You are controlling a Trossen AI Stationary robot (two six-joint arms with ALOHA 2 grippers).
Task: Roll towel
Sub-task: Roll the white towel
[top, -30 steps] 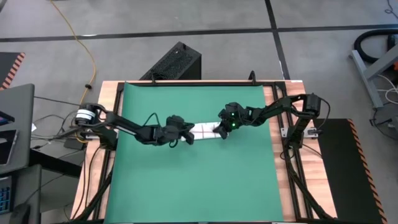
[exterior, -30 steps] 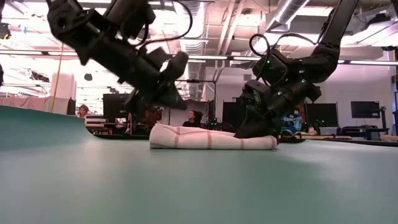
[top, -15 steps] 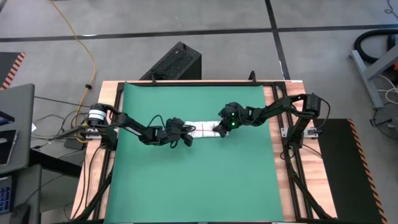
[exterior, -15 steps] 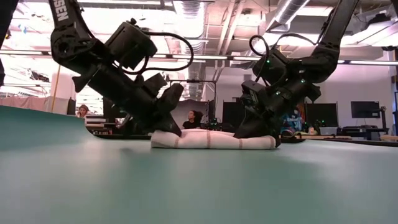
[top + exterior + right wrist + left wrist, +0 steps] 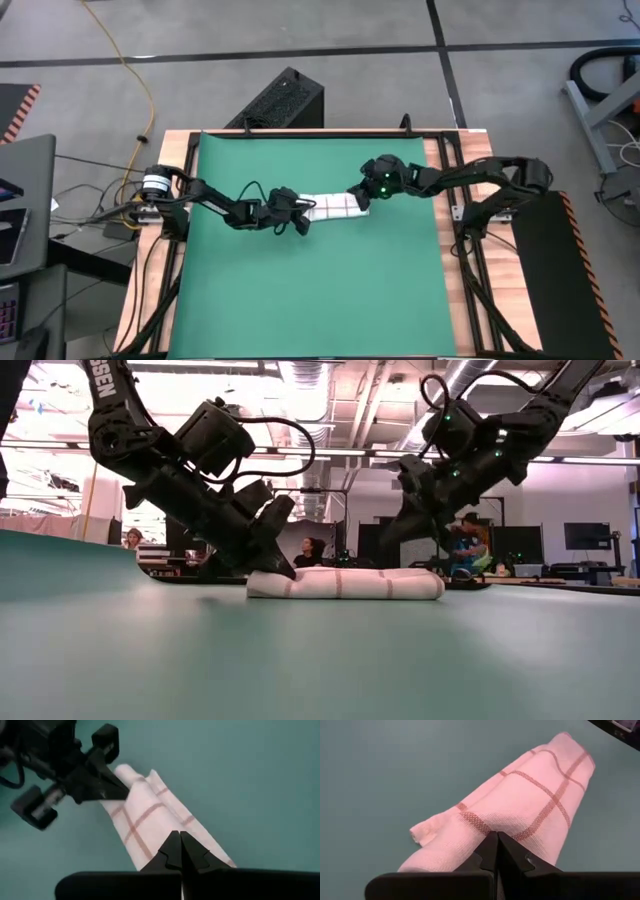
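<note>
- Towel [image 5: 331,206], already a low, soft roll, lay on the green mat [image 5: 320,290] near the middle of the bench, between the two claws.
- It looked light, limp and thin (white cloth with a red-brown grid), so I judged it would sag and unroll if lifted by one end; pressing on top or pinching the outer flap at each end looked the safer hold.
- Its long axis ran across the bench from arm to arm, one end toward each claw; the loose corner at the left end showed in the left wrist view.
- The left claw [image 5: 300,222] was fully shut with nothing between its fingers, its tip down on the left end of the roll.
- The right claw [image 5: 361,200] was also shut and empty, hanging just above the right end; in the low view it seemed clear of the cloth, though I could not be sure.
</note>
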